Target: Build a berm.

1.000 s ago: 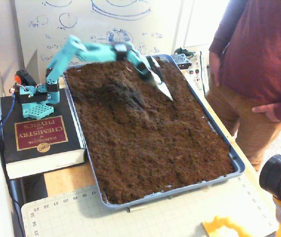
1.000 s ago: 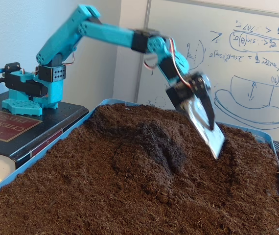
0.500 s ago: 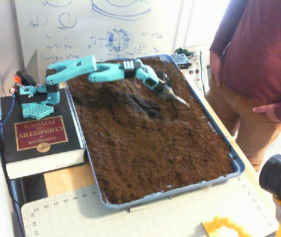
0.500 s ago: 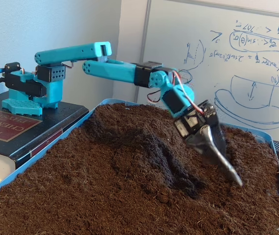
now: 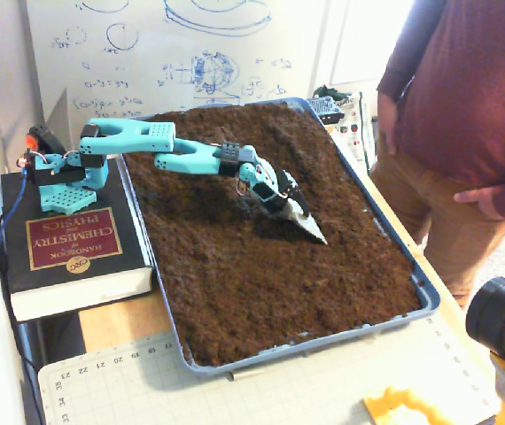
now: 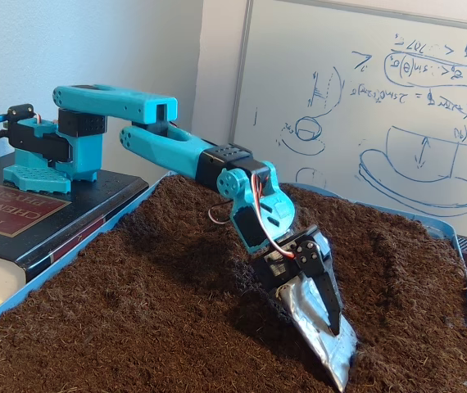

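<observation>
Dark brown soil (image 5: 261, 283) fills a blue tray (image 5: 424, 299) that sits on the worktop (image 5: 120, 323). Stretched low across it is the turquoise arm (image 5: 159, 150), its base mounted on a thick chemistry handbook (image 5: 71, 243) at the tray's left side in the higher fixed view. The end effector (image 5: 310, 226) points down and forward, with a crinkled silvery scoop (image 6: 324, 336) fixed over it; the tip of the scoop touches or digs slightly into the soil near the middle of the tray. Whether the jaws beneath the scoop are parted or closed cannot be told, since the foil hides them.

The berm (image 6: 242, 282) shows best in the lower fixed view as a raised hump of loose, darker soil just behind and to the left of the scoop, directly under the wrist. In the higher fixed view it lies beneath the forearm, partly hidden (image 5: 252, 199). A second rise of soil (image 6: 405, 246) sits to the right of the scoop in the lower view.

A whiteboard (image 6: 397, 106) with blue sketches stands behind the tray. A person in a maroon jumper (image 5: 465, 80) stands at the right edge of the worktop, and a pale cutting mat (image 5: 235, 390) lies in front of the tray.
</observation>
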Controlling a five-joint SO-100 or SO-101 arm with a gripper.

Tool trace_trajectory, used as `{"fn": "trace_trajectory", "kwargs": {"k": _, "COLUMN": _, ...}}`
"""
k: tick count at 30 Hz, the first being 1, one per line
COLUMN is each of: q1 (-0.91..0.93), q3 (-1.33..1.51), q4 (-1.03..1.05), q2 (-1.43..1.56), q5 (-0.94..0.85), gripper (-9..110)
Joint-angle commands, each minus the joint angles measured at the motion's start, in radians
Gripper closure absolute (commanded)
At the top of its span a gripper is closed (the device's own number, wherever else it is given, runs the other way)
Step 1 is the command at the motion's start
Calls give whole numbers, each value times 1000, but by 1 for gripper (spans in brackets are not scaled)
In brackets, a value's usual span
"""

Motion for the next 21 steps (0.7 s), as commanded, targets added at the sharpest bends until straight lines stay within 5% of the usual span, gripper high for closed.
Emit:
{"fn": "trace_trajectory", "kwargs": {"k": 1, "q1": 20, "q3": -14, "q4": 8, "q2": 0, "q5": 49, "gripper": 101}}
{"fn": "trace_trajectory", "kwargs": {"k": 21, "q1": 127, "q3": 296, "q4": 21, "q2": 121, "q5": -195, "gripper": 101}}
